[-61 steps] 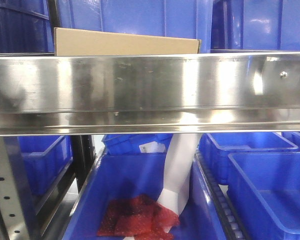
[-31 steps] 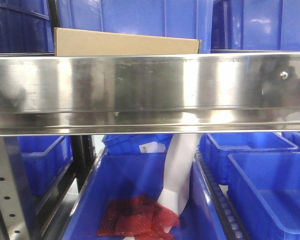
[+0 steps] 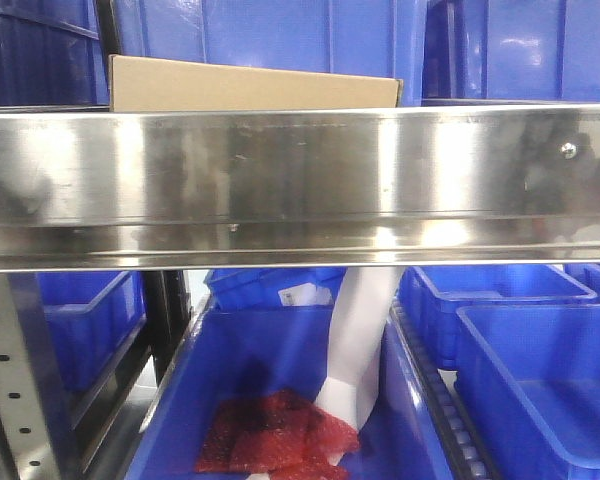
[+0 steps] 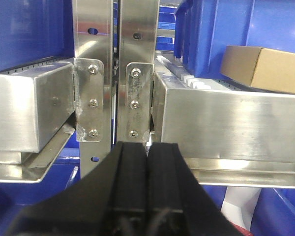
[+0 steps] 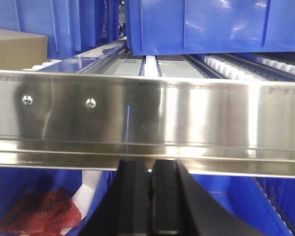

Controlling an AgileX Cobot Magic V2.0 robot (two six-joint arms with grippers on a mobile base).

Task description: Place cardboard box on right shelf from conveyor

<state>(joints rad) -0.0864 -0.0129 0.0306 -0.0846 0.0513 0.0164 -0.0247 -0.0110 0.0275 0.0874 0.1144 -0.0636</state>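
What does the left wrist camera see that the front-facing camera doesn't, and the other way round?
Only the left wrist view shows the left gripper, its black fingers pressed together, and the two bolted brackets where shelf rails meet the uprights. The front-facing view shows more of the red mesh bundle and white bag in the lower blue bin. Both show the cardboard box resting behind the steel rail of the right shelf, with blue bins behind.

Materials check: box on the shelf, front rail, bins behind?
Cardboard box: matte tan paperboard, likely cardboard; folded edges show. Right shelf rail: bright metal, probably stainless steel; mirror-like streaky reflections, screw head. Blue bins: glossy moulded plastic by the look; soft highlights, rounded rims.
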